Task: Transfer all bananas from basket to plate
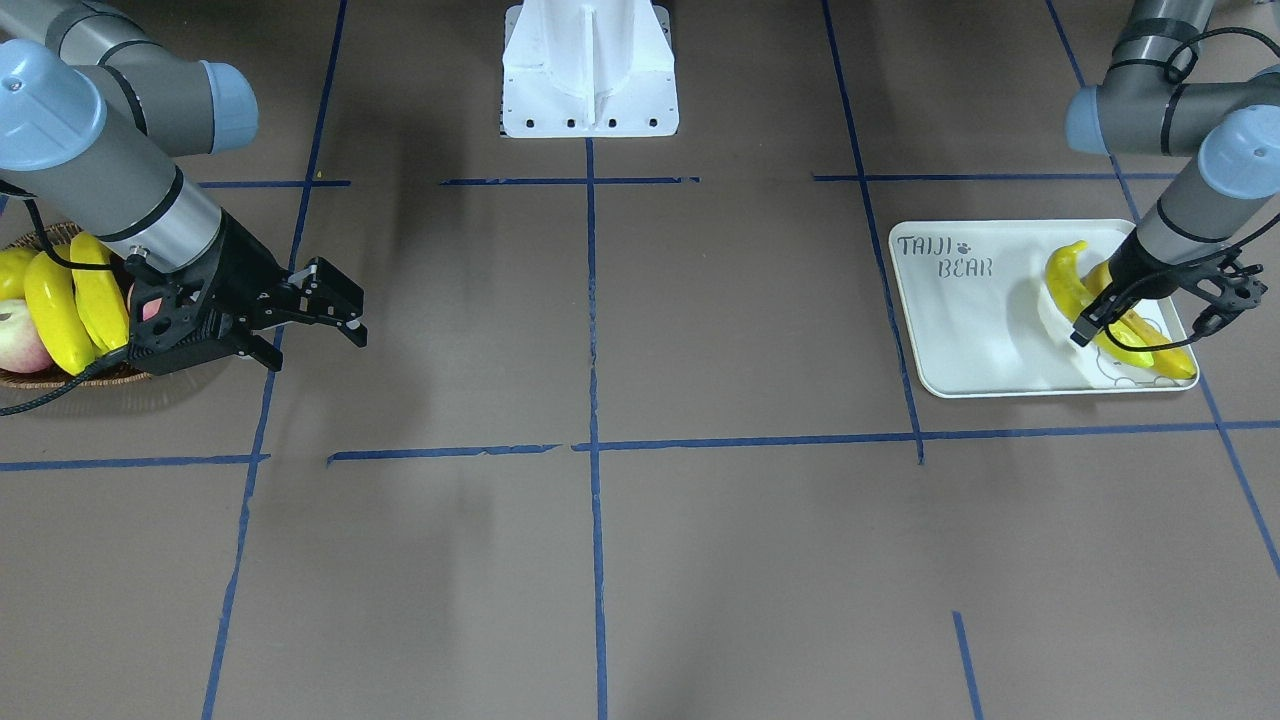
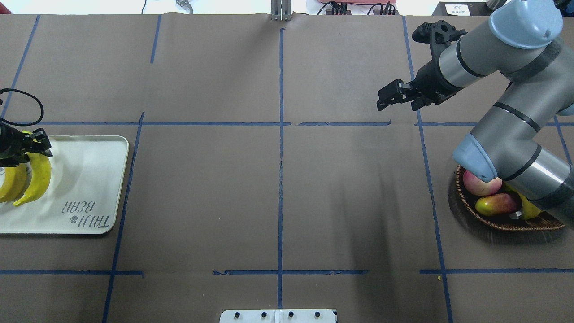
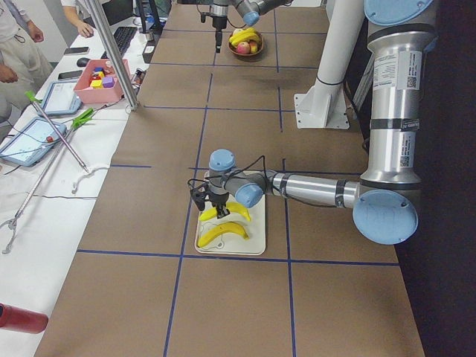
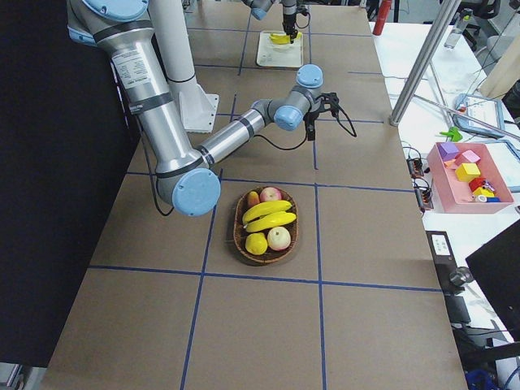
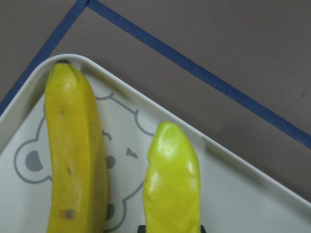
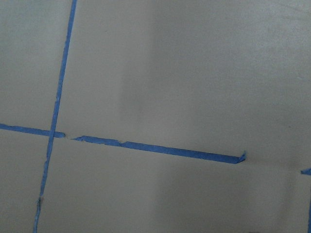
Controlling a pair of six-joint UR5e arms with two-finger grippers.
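The off-white plate [image 1: 960,330] with "TAIJI BEAR" lettering lies at the robot's left end of the table [image 2: 85,179]. My left gripper [image 1: 1140,315] is low over it, opening around a yellow-green banana [image 1: 1065,280] that shows in the left wrist view [image 5: 170,179]. A second banana [image 5: 73,155] lies on the plate beside it. The brown wicker basket [image 1: 70,385] at the other end holds two bananas [image 1: 60,310]. My right gripper [image 1: 350,315] is open and empty, over bare table beside the basket, toward the table's middle.
The basket also holds a pink apple [image 1: 20,340], a red-green fruit [image 2: 495,204] and a plump yellow fruit [image 1: 10,270]. The right arm's elbow hangs over the basket. The white robot base [image 1: 590,70] stands at the table's edge. Blue tape lines cross the brown table.
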